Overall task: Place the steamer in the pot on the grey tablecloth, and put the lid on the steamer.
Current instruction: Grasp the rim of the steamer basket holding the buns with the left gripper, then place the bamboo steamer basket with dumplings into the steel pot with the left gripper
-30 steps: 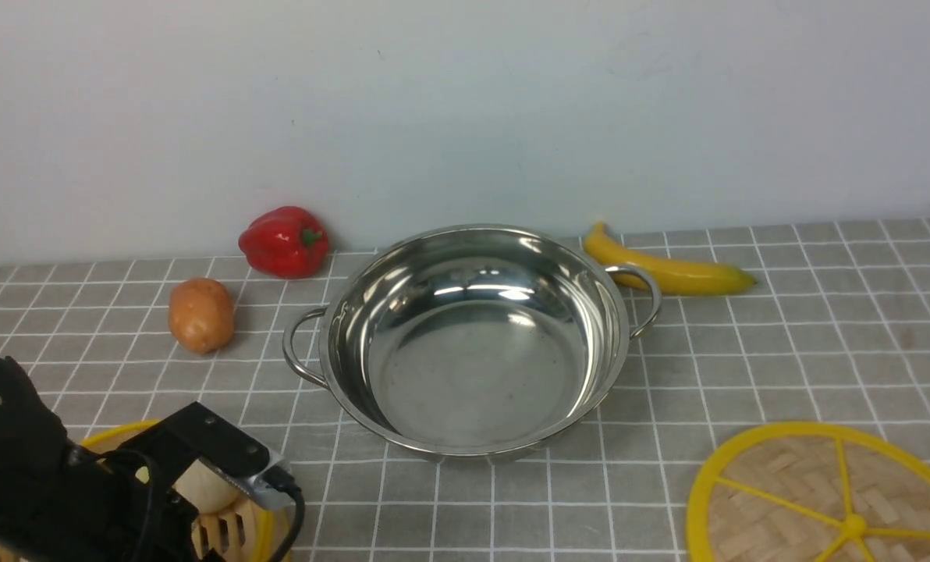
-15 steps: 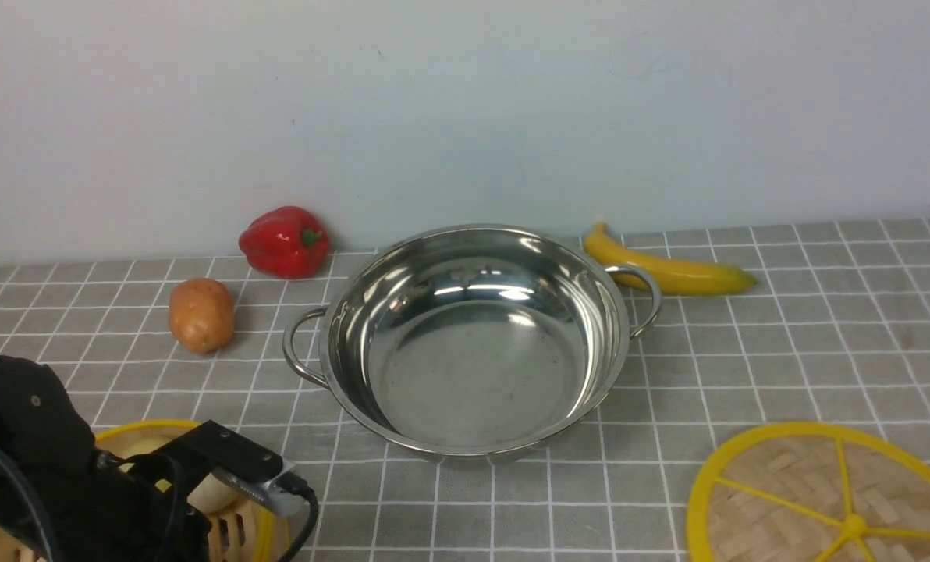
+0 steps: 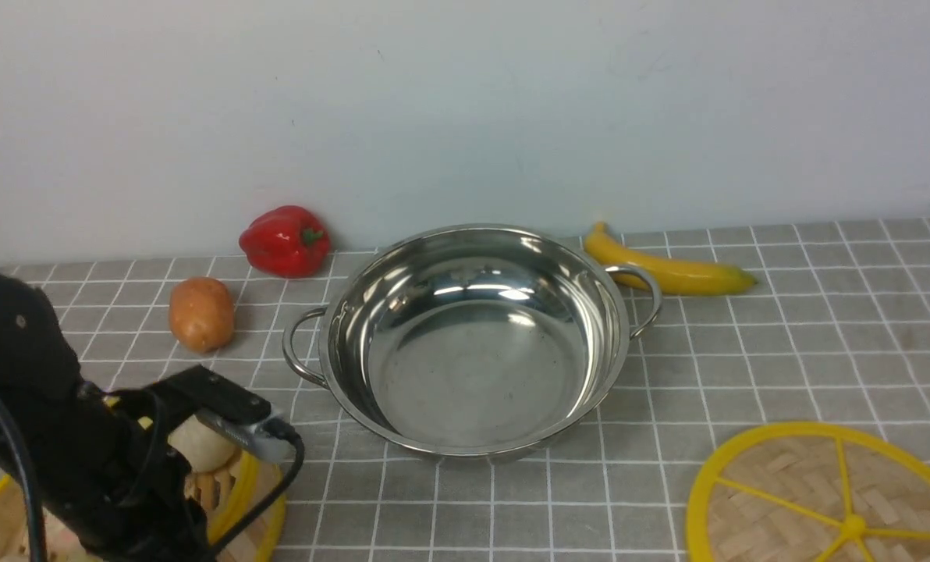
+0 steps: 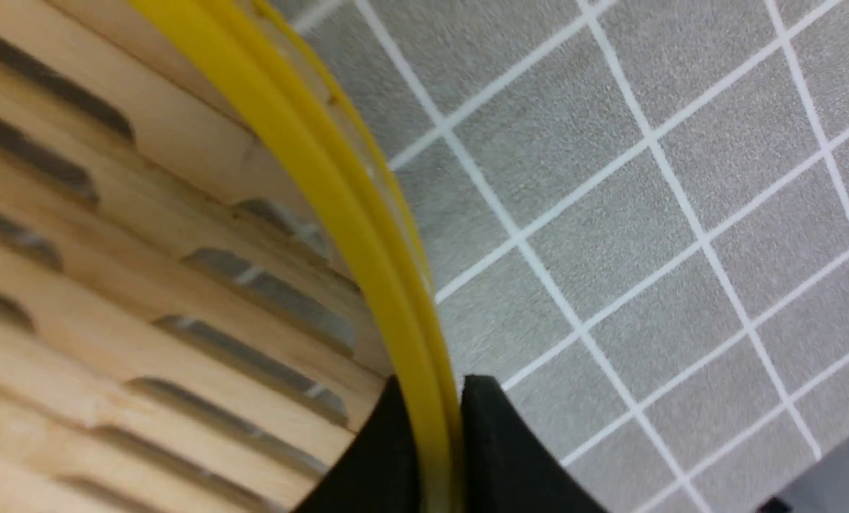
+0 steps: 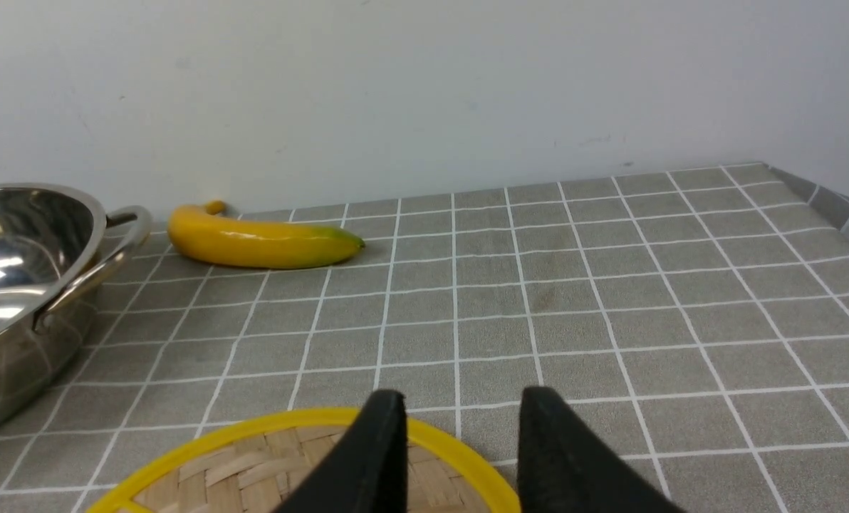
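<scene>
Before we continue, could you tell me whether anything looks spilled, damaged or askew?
Nothing stands out: the pot sits upright, empty, the lid lies flat, and the left gripper pinches the steamer by its rim, a bun inside.

No text, label, brand, number or sign can be read in any view. The cloth bears only a white grid of lines, no characters. The silver part on the left arm might carry print, but it is too small and blurred to tell.
</scene>
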